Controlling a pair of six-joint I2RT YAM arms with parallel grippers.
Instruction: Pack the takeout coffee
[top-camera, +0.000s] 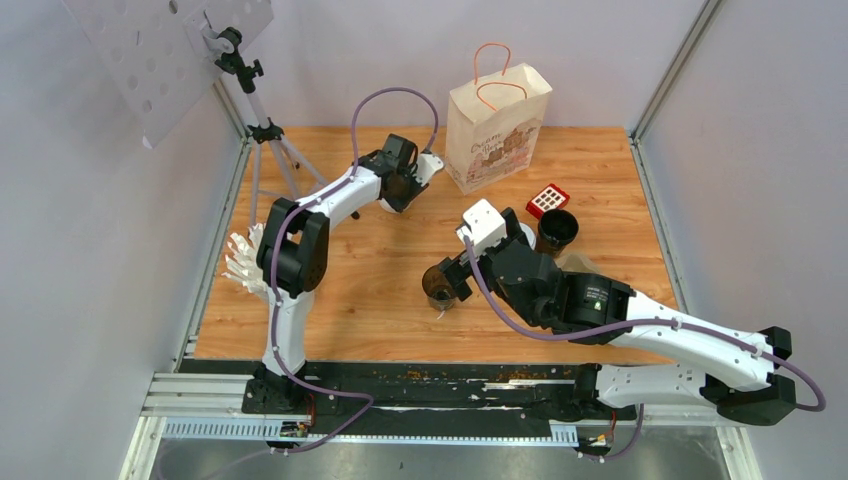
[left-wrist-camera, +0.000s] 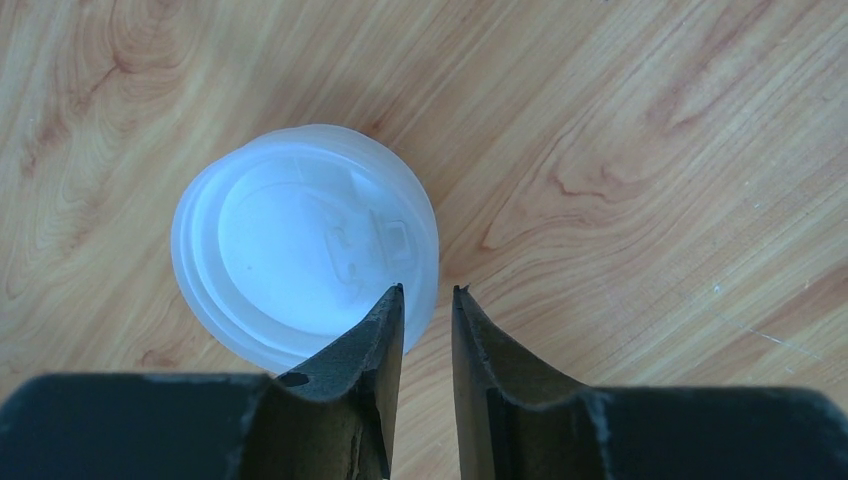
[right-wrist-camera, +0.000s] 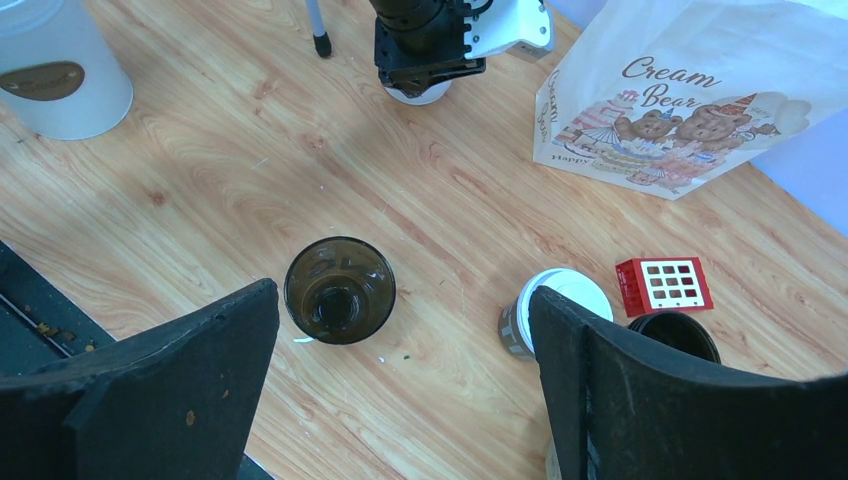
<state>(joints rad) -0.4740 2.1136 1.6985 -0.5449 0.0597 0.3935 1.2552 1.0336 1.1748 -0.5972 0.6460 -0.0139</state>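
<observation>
Takeout coffee cup (right-wrist-camera: 340, 290): lidless, below the empty, wide-open right gripper (right-wrist-camera: 403, 297). Left gripper (left-wrist-camera: 428, 290) nearly shut astride the lid (left-wrist-camera: 300, 240) rim, hold unconfirmed; rim is best pinched squarely

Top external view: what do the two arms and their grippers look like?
Both arms are built alike. The left arm and the right arm have white links joined by bulky black joint housings, and a purple-grey cable loops along each. The left gripper and the right gripper have matte black fingers. Those on the right gripper carry small brown specks.
</observation>
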